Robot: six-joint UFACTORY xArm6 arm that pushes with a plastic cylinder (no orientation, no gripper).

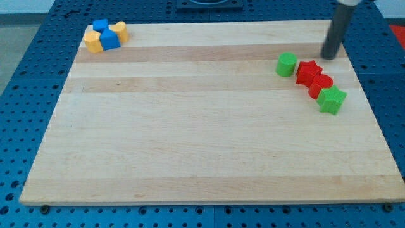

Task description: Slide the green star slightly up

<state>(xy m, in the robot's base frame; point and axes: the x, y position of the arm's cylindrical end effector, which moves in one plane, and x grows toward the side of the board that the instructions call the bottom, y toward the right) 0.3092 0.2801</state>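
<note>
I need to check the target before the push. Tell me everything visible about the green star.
The green star is a small, chunky block of matte green, with blunt points and a flat top face. It lies flat on the wooden board near the view's right edge, the lowest piece of a diagonal chain. Its upper-left side touches a red block. My tip stands apart from it, toward the view's top.
</note>
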